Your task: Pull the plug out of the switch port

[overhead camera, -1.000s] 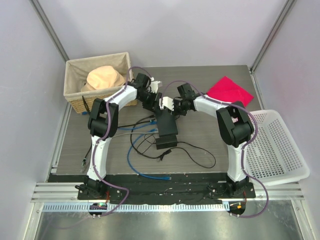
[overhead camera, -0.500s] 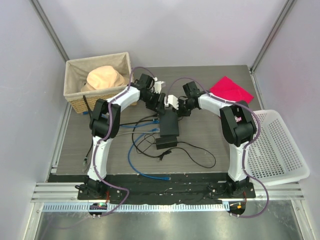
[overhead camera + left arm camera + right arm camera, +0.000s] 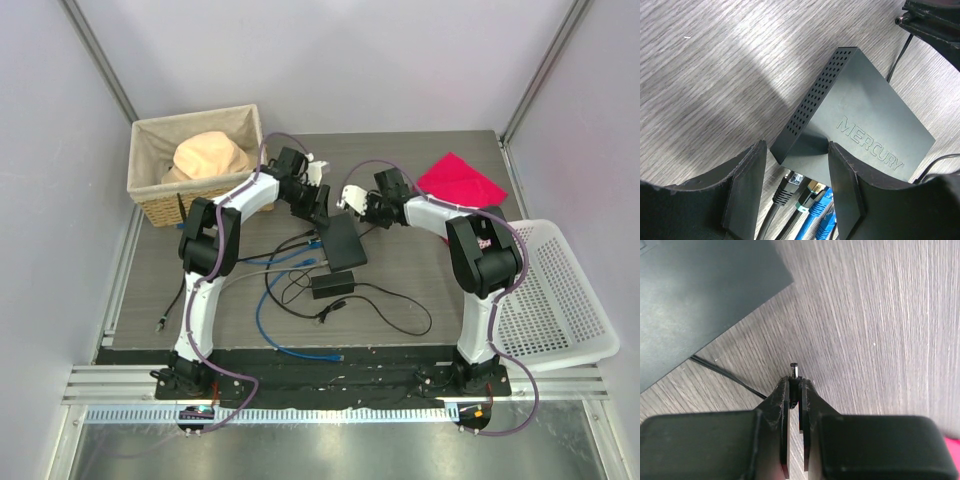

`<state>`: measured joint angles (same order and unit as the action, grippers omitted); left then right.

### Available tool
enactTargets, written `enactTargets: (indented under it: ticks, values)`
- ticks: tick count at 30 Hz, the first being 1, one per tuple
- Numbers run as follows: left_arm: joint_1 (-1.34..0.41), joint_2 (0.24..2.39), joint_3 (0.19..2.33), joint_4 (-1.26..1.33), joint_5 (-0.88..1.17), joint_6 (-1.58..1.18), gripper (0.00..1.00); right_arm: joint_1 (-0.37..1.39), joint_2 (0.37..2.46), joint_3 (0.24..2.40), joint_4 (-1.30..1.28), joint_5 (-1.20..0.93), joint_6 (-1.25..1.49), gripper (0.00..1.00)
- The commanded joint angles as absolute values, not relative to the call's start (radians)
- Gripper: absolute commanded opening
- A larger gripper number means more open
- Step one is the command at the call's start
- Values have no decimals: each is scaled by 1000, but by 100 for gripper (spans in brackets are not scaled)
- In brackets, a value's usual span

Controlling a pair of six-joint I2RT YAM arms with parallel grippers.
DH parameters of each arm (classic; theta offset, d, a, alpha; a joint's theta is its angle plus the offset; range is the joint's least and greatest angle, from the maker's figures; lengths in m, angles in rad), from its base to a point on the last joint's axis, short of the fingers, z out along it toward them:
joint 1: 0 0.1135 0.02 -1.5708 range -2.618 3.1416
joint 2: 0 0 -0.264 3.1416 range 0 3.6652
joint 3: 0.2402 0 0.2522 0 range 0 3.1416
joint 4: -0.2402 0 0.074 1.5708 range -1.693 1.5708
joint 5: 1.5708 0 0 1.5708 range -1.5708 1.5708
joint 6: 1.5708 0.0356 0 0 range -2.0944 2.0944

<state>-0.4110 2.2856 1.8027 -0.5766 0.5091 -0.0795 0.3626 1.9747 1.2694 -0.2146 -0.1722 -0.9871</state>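
Note:
The switch (image 3: 342, 241), a flat matte-black box marked MERCURY (image 3: 865, 120), lies tilted at mid-table. My left gripper (image 3: 319, 207) stands open at its far-left corner, fingers (image 3: 745, 190) straddling that corner (image 3: 795, 195). Black (image 3: 785, 187) and blue (image 3: 822, 212) network plugs sit in its sockets between the fingers. My right gripper (image 3: 347, 203) is shut on a small black barrel plug (image 3: 795, 371), whose metal tip pokes out past the fingertips (image 3: 795, 385). That plug is free of the switch (image 3: 695, 295), a short way right of it, and its thin black cord (image 3: 725, 375) trails over the table.
A wicker basket (image 3: 150, 195) holding a beige hat stands at the back left. A red cloth (image 3: 458, 178) lies back right, and a white plastic basket (image 3: 555, 295) on the right. A black adapter brick (image 3: 332, 285) and loose blue and black cables (image 3: 270, 315) lie in front of the switch.
The switch has swung from upright to tilted and slid slightly right. My right gripper has drawn away to the right, with the barrel plug out of the switch.

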Motion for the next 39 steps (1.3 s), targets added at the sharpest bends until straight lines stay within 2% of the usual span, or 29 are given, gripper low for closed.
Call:
enactTargets:
  ticks: [1,9,12,17,20,24,28,33,34,36,37,39]
  values:
    - [-394,2338,1759,-692,374,-20,56,325,2005,1279,-273,-75,-885,2]
    - [-376,2290,1957,-776,502,-32,57,278,2020,1387,-279,-89,-580,1]
    - [-359,2255,1980,-785,502,-20,57,239,2014,1425,-276,-136,-425,6]
    - [-333,2211,1961,-805,508,-3,57,227,1997,1488,-313,-256,-344,48]
    - [-325,2180,1913,-821,520,40,58,227,1994,1555,-371,-406,-290,58]
    - [-325,2155,1824,-792,563,35,58,244,2009,1623,-373,-595,-172,62]
    - [-324,2163,1764,-755,587,-21,57,290,2063,1664,-377,-630,-124,60]
    - [-327,2177,1737,-732,598,-38,57,342,2117,1678,-426,-673,-164,48]
    - [-327,2177,1726,-721,591,-50,57,356,2123,1684,-442,-672,-178,37]
    - [-327,2172,1715,-689,572,-64,57,365,2143,1701,-474,-673,-205,26]
    - [-325,2172,1712,-681,568,-67,57,367,2146,1703,-477,-675,-218,17]
    - [-327,2183,1713,-672,571,-75,57,371,2157,1701,-486,-664,-230,11]
